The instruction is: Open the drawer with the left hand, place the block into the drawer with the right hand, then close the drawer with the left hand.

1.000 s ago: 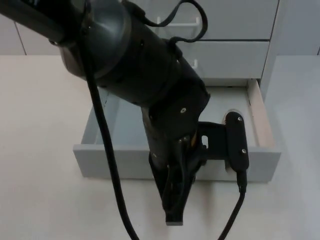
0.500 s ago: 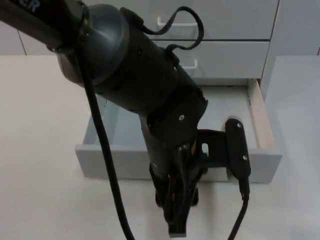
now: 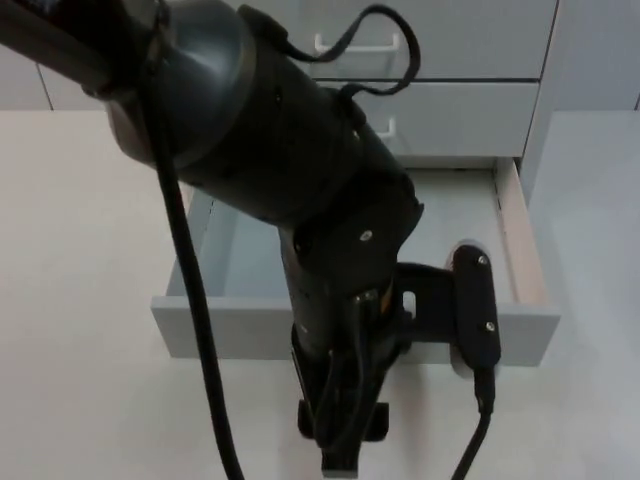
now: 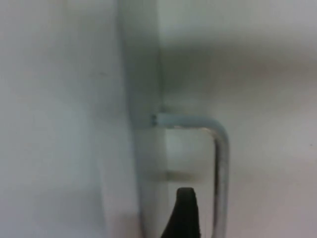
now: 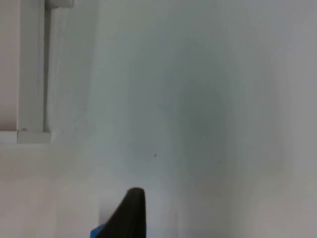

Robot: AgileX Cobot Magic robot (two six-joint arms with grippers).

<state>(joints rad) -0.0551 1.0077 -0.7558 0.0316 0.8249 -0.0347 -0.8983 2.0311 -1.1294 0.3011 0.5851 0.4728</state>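
Note:
The grey drawer [image 3: 230,328] stands pulled out of the cabinet, its inside bare where I can see it. My left arm reaches over it, with the left gripper [image 3: 340,430] just in front of the drawer's front panel, fingers spread apart. In the left wrist view one black fingertip [image 4: 184,214] sits between the drawer front [image 4: 141,124] and the bar of the metal handle [image 4: 220,148], which it is not clamping. In the right wrist view a black fingertip [image 5: 131,213] of the right gripper hangs over a pale surface, and a sliver of the blue block [image 5: 97,231] shows beside it.
Behind the open drawer the cabinet has two shut drawers, each with a white handle [image 3: 352,45] [image 3: 385,128]. The drawer's right wall [image 3: 522,235] has a pale wooden rim. White table top lies to the left [image 3: 80,250] and in front.
The left gripper has gone from shut to spread apart, letting go of the handle, and has slid a little toward the table's near edge. The drawer front has barely moved.

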